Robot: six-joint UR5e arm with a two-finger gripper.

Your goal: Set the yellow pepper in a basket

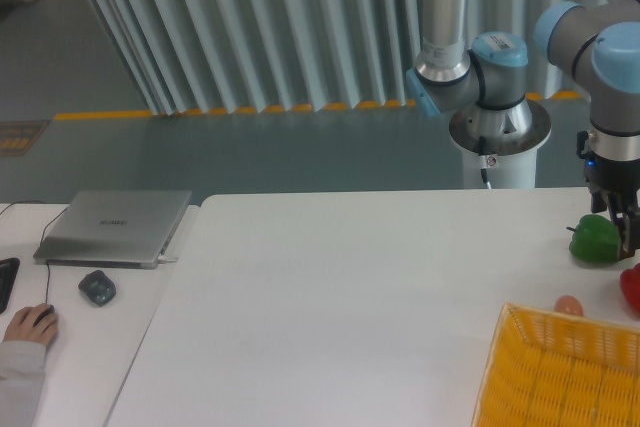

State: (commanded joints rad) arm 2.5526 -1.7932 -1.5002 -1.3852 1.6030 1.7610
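The yellow pepper does not show; it is hidden or beyond the right edge of the view. The yellow-orange lattice basket (560,372) stands at the table's front right corner, partly cut off by the frame. My gripper (626,229) hangs high at the far right edge, just right of the green pepper (594,239) and above the red pepper (631,288). Its fingers are dark and partly cut off, so I cannot tell whether they are open or shut or whether they hold anything.
A small orange-pink round object (568,305) lies just behind the basket's rim. On the left side table are a closed laptop (115,226), a dark mouse-like object (97,288) and a person's hand (30,324) on a mouse. The arm's base (498,132) stands behind the table.
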